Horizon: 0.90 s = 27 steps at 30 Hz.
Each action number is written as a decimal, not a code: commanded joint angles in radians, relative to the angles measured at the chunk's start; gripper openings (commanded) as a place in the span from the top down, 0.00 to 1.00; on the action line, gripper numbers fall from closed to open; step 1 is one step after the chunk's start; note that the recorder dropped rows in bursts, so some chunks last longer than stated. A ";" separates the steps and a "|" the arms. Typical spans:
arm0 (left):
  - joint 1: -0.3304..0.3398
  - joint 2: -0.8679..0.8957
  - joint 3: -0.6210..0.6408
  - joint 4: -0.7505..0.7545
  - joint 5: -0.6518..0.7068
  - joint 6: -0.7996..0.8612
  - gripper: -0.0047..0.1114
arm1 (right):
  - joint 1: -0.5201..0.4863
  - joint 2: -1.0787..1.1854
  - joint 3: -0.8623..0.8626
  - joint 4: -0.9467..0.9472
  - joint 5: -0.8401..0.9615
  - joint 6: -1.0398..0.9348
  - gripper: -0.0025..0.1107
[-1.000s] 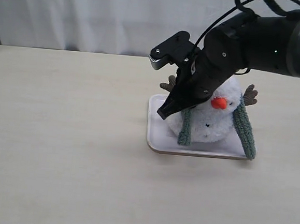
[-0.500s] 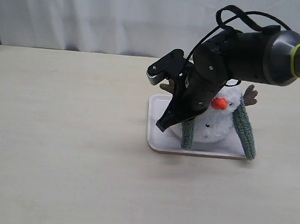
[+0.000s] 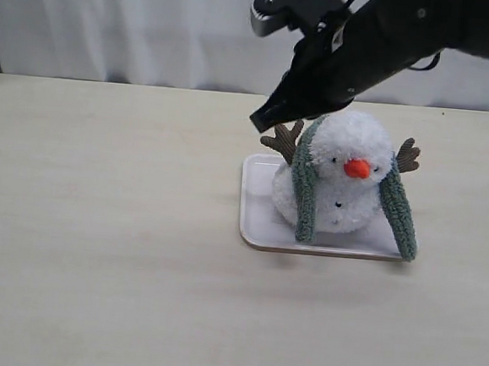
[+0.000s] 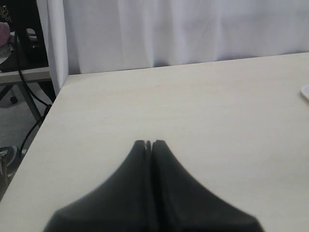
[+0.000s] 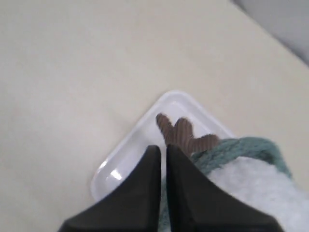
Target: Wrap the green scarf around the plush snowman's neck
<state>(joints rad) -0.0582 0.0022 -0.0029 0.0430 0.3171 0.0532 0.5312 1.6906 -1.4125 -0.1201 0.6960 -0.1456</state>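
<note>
While one plush snowman [image 3: 346,182] sat on one white tray [image 3: 254,222] right of centre, one green scarf [image 3: 303,196] ran round behind it, two ends hanging in front, one each side. Right gripper [image 3: 262,121] hung at its upper left, jaws closed, empty. Left gripper [image 4: 148,143] was closed too, empty, over the table [image 4: 193,106].

Exterior cam: slightly raised, mid-range, we look across the table [image 3: 94,264] at the curtain [image 3: 113,20]. Left wrist cam: low, along bare table past the left gripper [image 4: 148,143] to the same curtain. Right wrist cam: close, steeply down over the right gripper [image 5: 163,150]; we share tray [image 3: 254,226] and plush snowman [image 3: 350,191] between it and exterior.
</note>
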 commanded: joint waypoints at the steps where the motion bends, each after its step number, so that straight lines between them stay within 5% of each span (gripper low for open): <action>1: -0.007 -0.002 0.003 -0.001 -0.008 -0.003 0.96 | -0.077 -0.032 -0.030 -0.035 -0.042 0.100 0.94; 12: -0.007 -0.002 0.003 -0.001 -0.008 -0.003 0.96 | -0.275 0.128 -0.121 0.139 0.134 0.052 0.94; 27: -0.007 -0.002 0.003 -0.001 -0.008 -0.003 0.96 | -0.273 0.198 -0.121 0.143 0.154 0.022 0.94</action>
<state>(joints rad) -0.0582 0.0022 -0.0029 0.0430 0.3171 0.0532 0.2588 1.8763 -1.5366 0.0140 0.8135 -0.1148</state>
